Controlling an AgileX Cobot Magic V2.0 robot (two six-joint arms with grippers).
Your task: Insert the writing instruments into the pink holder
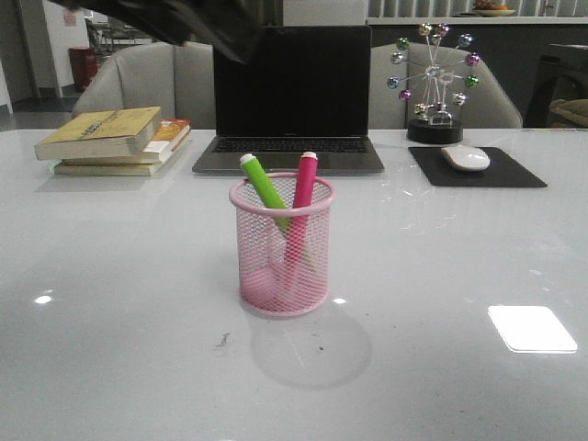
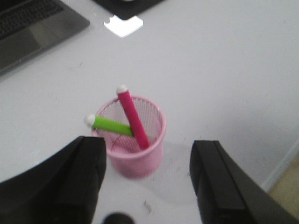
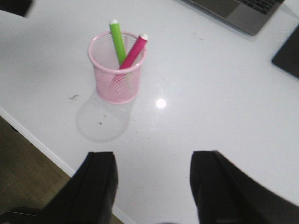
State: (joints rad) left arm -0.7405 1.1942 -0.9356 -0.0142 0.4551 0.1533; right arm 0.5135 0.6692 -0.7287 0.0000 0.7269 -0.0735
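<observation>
The pink holder (image 1: 281,246) stands upright in the middle of the white table. Both writing instruments lean inside it: the lime green marker (image 1: 265,188) tilts left, the magenta marker (image 1: 301,197) tilts right, white ends up. The left wrist view shows the holder (image 2: 137,158) with the green marker (image 2: 111,125) and the magenta marker (image 2: 133,117), and my left gripper (image 2: 147,179) hangs open above it, holding nothing. My right gripper (image 3: 153,186) is open and empty over the table's front edge, away from the holder (image 3: 116,79).
An open laptop (image 1: 290,101) sits behind the holder. A stack of books (image 1: 115,140) lies back left. A white mouse (image 1: 466,157) rests on a black pad (image 1: 478,170) back right, beside a ball ornament (image 1: 434,83). A dark blurred arm (image 1: 184,23) crosses the top left.
</observation>
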